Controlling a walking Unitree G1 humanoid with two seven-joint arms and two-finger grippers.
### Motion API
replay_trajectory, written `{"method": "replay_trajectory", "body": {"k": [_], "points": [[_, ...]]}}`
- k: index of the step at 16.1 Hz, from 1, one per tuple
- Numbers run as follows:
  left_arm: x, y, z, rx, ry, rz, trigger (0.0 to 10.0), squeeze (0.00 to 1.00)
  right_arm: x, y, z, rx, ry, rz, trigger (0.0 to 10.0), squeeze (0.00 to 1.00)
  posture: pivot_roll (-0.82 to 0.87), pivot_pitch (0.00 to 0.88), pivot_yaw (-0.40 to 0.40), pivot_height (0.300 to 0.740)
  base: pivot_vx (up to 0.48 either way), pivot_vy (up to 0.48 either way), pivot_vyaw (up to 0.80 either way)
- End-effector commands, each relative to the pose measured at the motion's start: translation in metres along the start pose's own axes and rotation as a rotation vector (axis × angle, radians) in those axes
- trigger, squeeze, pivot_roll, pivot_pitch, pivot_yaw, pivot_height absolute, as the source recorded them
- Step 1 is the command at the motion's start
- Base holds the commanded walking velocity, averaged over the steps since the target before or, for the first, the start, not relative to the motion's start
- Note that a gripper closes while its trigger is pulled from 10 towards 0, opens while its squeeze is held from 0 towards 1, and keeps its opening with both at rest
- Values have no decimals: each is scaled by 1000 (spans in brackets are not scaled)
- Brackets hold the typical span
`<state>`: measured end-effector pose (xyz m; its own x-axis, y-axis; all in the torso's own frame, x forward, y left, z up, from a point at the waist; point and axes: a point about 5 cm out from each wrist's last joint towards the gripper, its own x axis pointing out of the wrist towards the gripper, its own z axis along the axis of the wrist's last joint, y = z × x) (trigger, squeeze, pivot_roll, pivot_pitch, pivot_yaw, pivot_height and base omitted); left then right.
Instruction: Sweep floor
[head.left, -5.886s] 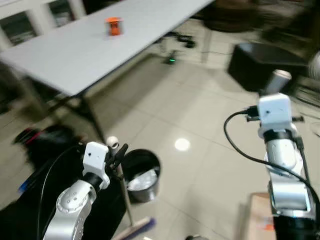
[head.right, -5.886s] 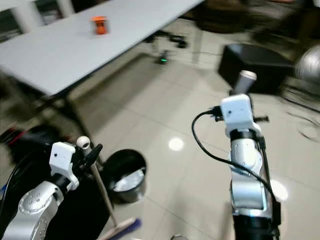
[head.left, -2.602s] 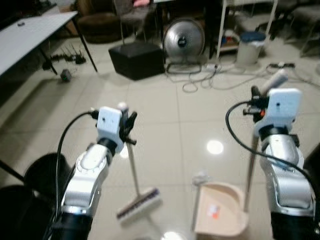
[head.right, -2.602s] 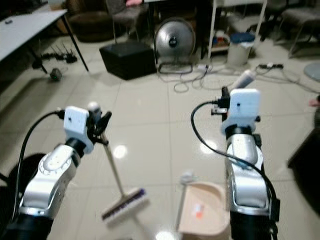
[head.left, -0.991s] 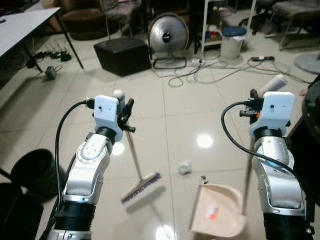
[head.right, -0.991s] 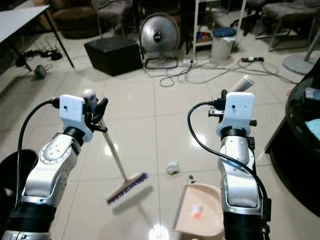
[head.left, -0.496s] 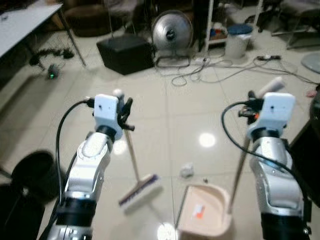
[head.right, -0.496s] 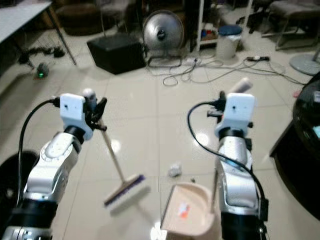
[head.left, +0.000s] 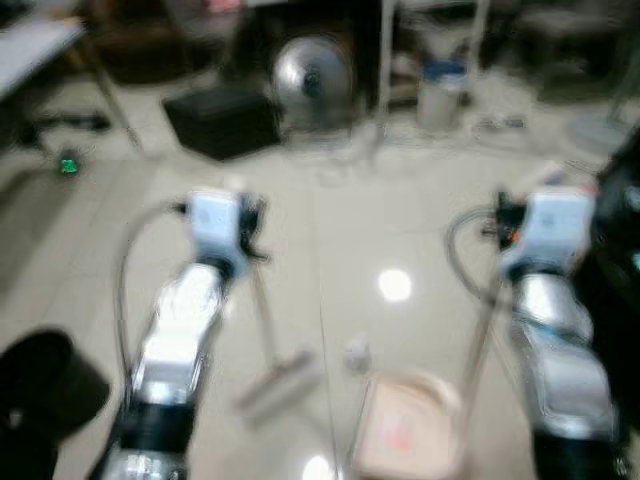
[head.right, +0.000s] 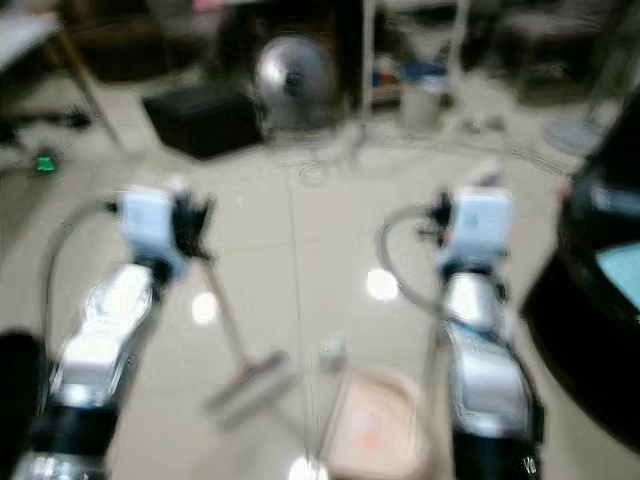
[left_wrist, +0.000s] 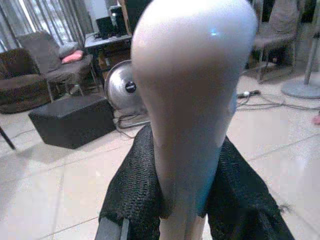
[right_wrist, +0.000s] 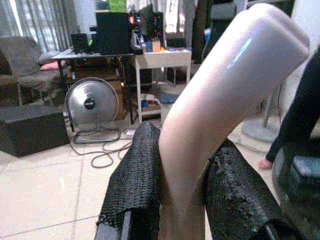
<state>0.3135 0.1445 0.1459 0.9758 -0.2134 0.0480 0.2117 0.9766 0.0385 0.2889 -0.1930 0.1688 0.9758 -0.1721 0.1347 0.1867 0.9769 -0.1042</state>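
Both eye views are blurred. My left gripper (head.left: 246, 222) is shut on the top of a pale broom handle (left_wrist: 195, 100), black fingers (left_wrist: 135, 190) on either side of it. The handle slants down to the broom head (head.left: 280, 380) on the tiled floor. My right gripper (head.left: 508, 215) is shut on the beige dustpan handle (right_wrist: 225, 100), and the dustpan (head.left: 400, 432) rests low on the floor between my arms. A small crumpled white scrap (head.left: 357, 352) lies just beyond the pan's mouth, right of the broom head.
A round metal fan (head.left: 310, 70) and a black box (head.left: 220, 120) stand ahead, with a white bin (head.left: 440, 90) and cables near them. A black bucket (head.left: 40, 385) sits at lower left. Dark furniture (head.left: 622, 190) crowds the right edge.
The whole picture has shifted and blurred, so the camera is moving. Both grippers keep their hold; the broom head, scrap and dustpan stay in about the same arrangement.
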Motion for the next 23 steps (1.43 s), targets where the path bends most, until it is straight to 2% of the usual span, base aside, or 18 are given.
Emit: {"method": "replay_trajectory", "body": {"k": [1,4,9,15,23], "points": [[-1,13,9,28,-43,45,10000,0,3,10,13,11,-51,33,10000,0,6,14,83,740,334,0,0],[-2,15,9,29,-42,56,10000,0,4,11,12,20,-39,40,10000,0,10,15,78,740,334,0,0],[-1,16,9,30,-42,62,10000,0,8,11,14,28,-41,34,10000,0,4,13,83,740,333,0,-606],[1,15,10,31,-49,65,10000,0,8,8,13,18,-44,29,10000,0,5,3,85,740,333,0,0],[-1,19,10,37,-53,72,10000,0,9,14,14,9,-60,65,10000,0,9,0,80,740,332,0,0]]}}
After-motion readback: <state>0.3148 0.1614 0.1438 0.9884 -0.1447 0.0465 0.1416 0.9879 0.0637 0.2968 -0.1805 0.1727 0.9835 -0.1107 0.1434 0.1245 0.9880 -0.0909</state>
